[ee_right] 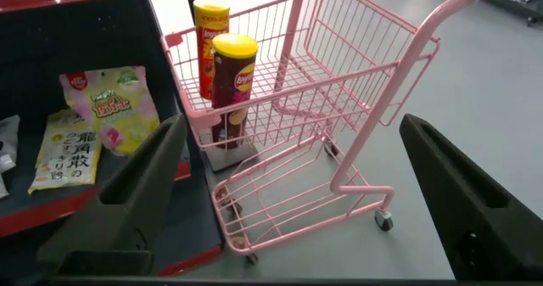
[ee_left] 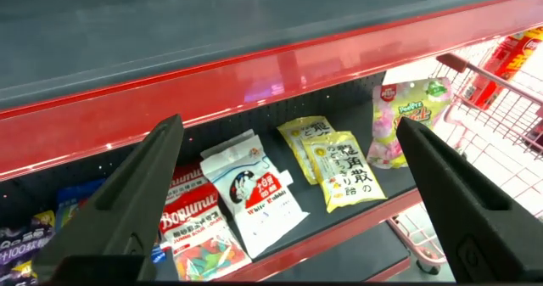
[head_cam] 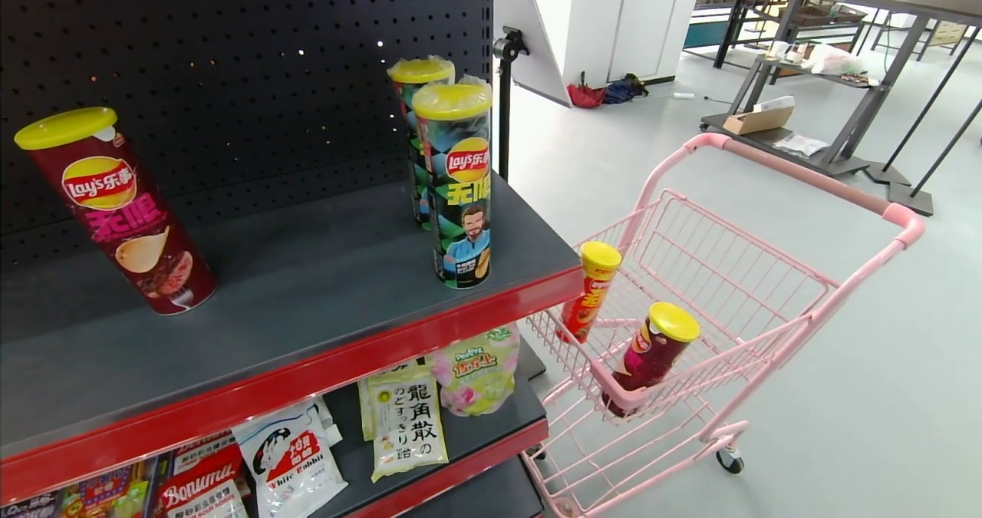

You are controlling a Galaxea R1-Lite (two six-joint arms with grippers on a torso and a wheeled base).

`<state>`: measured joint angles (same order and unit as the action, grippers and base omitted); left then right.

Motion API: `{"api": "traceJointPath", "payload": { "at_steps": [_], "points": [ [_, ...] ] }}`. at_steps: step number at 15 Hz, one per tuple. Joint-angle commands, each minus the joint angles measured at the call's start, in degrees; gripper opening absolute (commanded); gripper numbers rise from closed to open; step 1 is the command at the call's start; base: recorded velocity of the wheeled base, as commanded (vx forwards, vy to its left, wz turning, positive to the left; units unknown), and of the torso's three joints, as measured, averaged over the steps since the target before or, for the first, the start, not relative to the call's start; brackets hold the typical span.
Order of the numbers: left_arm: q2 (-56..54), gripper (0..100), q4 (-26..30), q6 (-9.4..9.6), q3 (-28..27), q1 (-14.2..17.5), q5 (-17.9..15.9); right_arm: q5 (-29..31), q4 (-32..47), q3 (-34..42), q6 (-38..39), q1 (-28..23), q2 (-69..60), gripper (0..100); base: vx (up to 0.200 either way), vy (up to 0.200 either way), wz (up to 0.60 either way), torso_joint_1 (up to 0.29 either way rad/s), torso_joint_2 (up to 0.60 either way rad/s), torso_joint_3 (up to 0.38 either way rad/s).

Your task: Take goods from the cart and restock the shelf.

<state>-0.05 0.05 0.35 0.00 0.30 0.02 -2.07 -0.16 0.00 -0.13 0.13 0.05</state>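
**Restocking, pre-grasp: hazards and blind spots**

Both grippers are released and empty. The left gripper (ee_left: 288, 123) has its fingers spread wide before the lower shelf's candy bags (ee_left: 339, 171). The right gripper (ee_right: 293, 120) is equally spread, facing the cart (head_cam: 805, 179).

The goods to move, 2 cans, stand together in the cart's basket: a red can (head_cam: 587, 295) and a maroon can (head_cam: 652, 349). The top shelf (head_cam: 322, 272) already carries 3 cans.

Likely hazards:
- The cart is on wheels, so a nudge from a finger could roll it away.
- The wire walls leave little room for spread fingers.
- The 2 cans sit close, so gripping 1 may topple the other.
- The front green can (head_cam: 460, 188) stands near the shelf lip and could be knocked off while a can is set down.

Hard to read:
- The cans' bases lie behind wire and rim.
- The cans seem tilted in the head view but upright in the right wrist view.
- The rear green can (head_cam: 418, 80) is mostly hidden.
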Motion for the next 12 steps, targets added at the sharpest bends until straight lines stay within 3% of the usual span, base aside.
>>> {"api": "traceJointPath", "payload": {
  "at_steps": [1,2,5,7,10,12],
  "points": [
    [0.05,100,-0.05,0.00,0.00,0.05,-0.02,0.05,-0.02,0.00,-0.22,-0.13,1.27,100,0.000,0.000,0.00,0.000,0.00,0.000],
    [0.05,100,0.04,0.00,0.00,0.05,0.06,-0.04,-0.90,-0.53,0.05,-0.31,3.55,100,0.000,0.000,0.00,0.000,0.00,0.000],
    [0.05,100,0.04,0.00,0.00,0.05,-0.02,0.05,-1.78,-34.98,17.01,0.39,41.17,100,0.000,0.000,0.00,0.000,0.00,0.000],
    [0.05,100,0.04,0.00,0.00,0.05,-0.02,-0.74,-4.68,-37.00,10.33,0.13,53.30,100,0.000,0.000,0.00,0.000,0.00,0.000],
    [0.05,100,0.04,0.00,0.00,0.05,0.06,-6.45,-6.26,-33.57,8.22,0.31,66.48,100,0.000,0.000,0.00,0.000,0.00,0.000],
    [0.05,100,0.04,0.00,0.00,0.05,-0.02,-7.07,-9.16,-31.64,7.25,0.39,73.25,100,0.000,0.000,0.00,0.000,0.00,0.000]
  ]
}}
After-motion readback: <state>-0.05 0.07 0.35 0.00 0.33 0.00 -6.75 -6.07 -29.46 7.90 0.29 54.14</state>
